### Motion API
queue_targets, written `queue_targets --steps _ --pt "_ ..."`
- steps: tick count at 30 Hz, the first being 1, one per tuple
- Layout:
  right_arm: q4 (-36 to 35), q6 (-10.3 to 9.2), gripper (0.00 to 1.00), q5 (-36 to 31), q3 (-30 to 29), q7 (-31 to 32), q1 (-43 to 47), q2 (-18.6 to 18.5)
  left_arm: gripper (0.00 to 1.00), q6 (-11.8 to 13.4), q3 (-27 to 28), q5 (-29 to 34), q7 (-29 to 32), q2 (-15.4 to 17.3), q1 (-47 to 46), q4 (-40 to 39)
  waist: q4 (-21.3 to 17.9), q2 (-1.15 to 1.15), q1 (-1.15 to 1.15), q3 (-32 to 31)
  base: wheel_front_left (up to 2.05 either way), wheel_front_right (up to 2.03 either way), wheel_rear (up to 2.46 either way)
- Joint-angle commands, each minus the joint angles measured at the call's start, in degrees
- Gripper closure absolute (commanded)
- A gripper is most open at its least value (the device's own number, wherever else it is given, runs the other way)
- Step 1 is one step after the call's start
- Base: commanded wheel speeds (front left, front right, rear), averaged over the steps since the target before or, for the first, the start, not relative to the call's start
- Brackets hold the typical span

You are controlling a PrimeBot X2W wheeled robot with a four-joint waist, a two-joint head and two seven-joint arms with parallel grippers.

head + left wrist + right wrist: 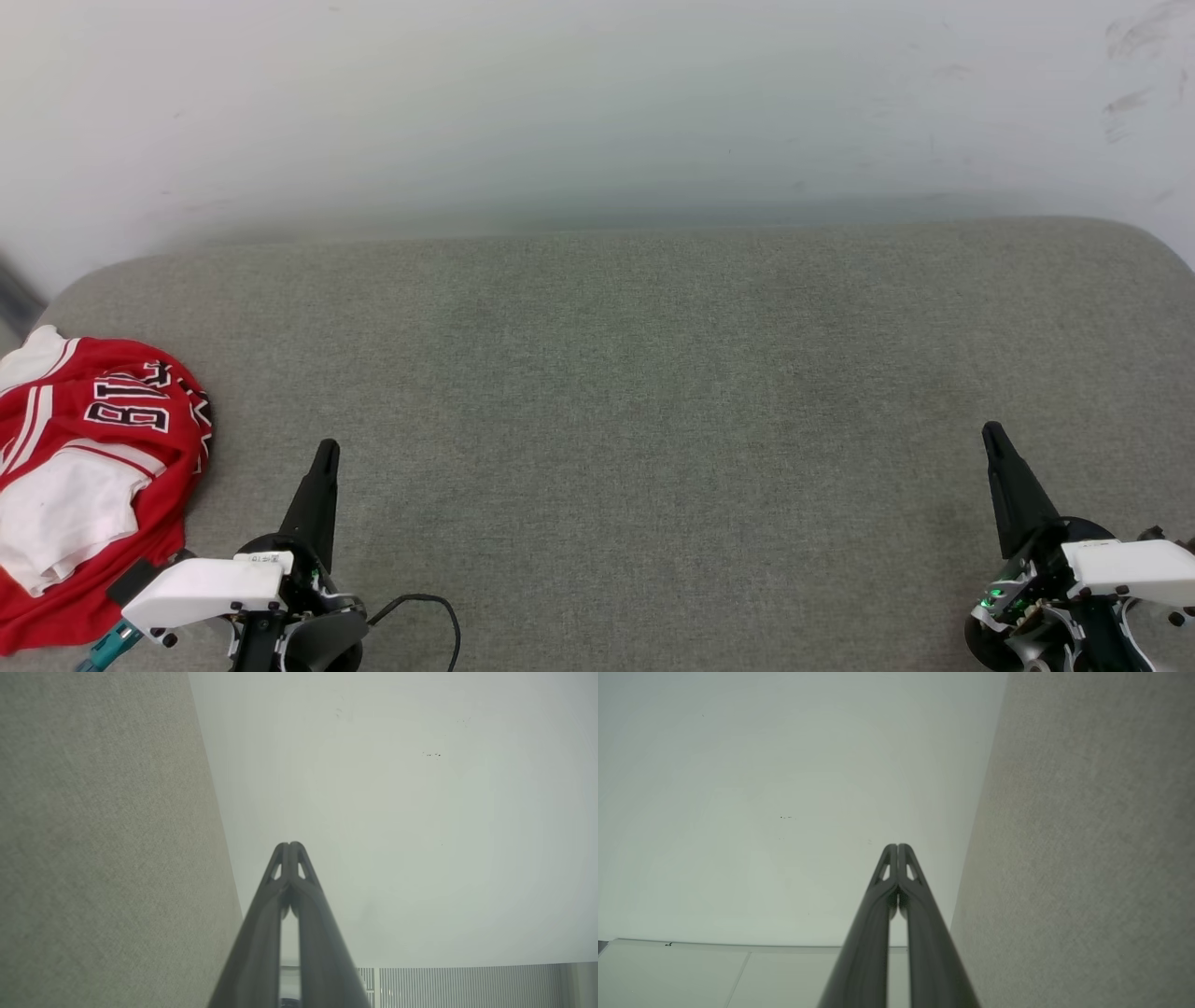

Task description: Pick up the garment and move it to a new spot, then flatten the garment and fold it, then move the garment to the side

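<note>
Pale wall [597, 93] is seen across 12 o'clock, with scuffs toward 1 o'clock. The desk [607, 420], covered in grey woven fabric with rounded far corners, is spread over the lower two thirds of the head view.

The garment [84, 448] is located at 8 o'clock, on the desk's left edge, and is cut off by the frame. It is left crumpled in a heap: red body, white sleeve panel on top, red-and-white stripe trim, black white-outlined lettering creased and only partly legible.

The left claw [326, 450] is parked at 7 o'clock, fingers pointed toward 12. It is clenched, with the fingertips pressed together in the left wrist view and nothing gripped. Its tip is kept apart from the garment, off toward 3 o'clock of the heap. The white wrist housing is seen just beside the garment's near hem; contact cannot be told.

The right claw [991, 435] is parked at 4 o'clock, well apart from the garment. It is also clenched, tips together, nothing held.

A thin black cable [439, 607] is looped on the desk beside the left wrist.
</note>
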Motion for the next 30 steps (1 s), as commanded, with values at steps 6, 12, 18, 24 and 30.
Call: queue_targets --steps 6,12,18,24,30 --pt "0.00 -0.02 1.00 -0.37 0.05 -0.05 -0.81 0.23 1.00 -0.11 0.24 0.08 0.07 0.07 -0.41 -0.08 0.00 0.00 0.00 0.00 0.00 0.00 0.00" --pt "0.00 -0.02 1.00 -0.38 0.05 -0.05 -0.81 0.23 1.00 -0.11 0.24 0.08 0.07 0.07 -0.41 -0.08 0.00 0.00 0.00 0.00 0.00 0.00 0.00" --pt "0.00 -0.02 1.00 -0.38 0.05 -0.06 -0.82 0.23 1.00 -0.11 0.24 0.08 0.07 0.07 -0.41 -0.08 0.00 0.00 0.00 0.00 0.00 0.00 0.00" --pt "0.00 -0.02 1.00 -0.38 0.05 -0.06 -0.82 0.23 1.00 -0.11 0.23 0.08 0.07 0.07 -0.41 -0.08 0.00 0.00 0.00 0.00 0.00 0.00 0.00" --pt "1.83 -0.01 0.00 0.02 0.05 0.00 1.62 0.01 0.00 0.00 -0.27 -0.01 -0.07 -0.15 1.54 1.81 0.00 0.00 0.00 0.00 0.00 0.00 0.00"
